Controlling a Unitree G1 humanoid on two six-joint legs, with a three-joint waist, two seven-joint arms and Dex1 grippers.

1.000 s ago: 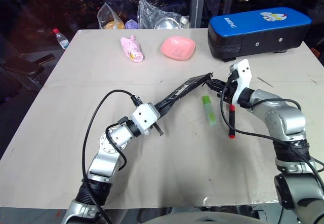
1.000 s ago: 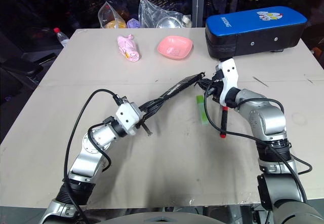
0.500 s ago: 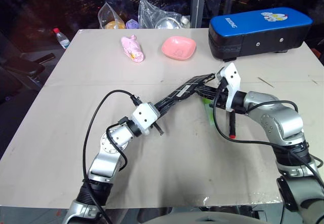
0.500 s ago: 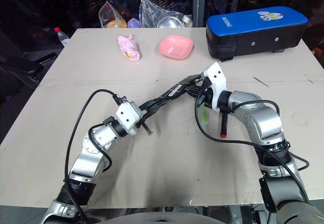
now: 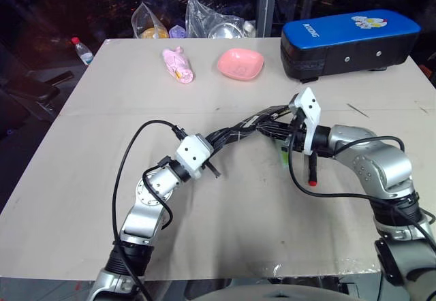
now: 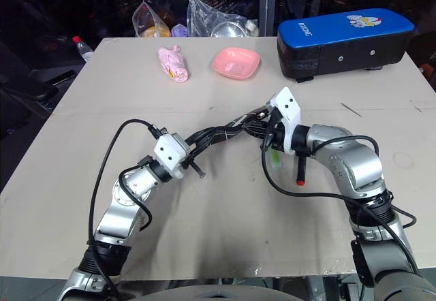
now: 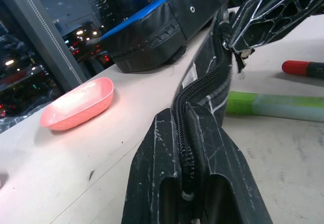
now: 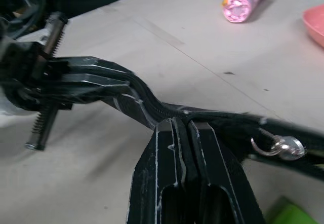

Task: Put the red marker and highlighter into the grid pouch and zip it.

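Grid pouch (image 5: pixel 248 127) hangs lengthwise between both clamped hands, the right hand (image 5: pixel 286 132) directly above the highlighter (image 5: pixel 280 153), the red marker (image 5: pixel 313 168) just beside.

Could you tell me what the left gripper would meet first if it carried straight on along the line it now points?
Probably the right gripper. The left gripper, shut on one end of the grid pouch, points along the pouch toward the right gripper, shut on the zipper edge partway along. Beyond stands the big blue-topped case; depth is uncertain.

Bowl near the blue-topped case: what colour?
Pink; the bowl shows best in the left eye view.
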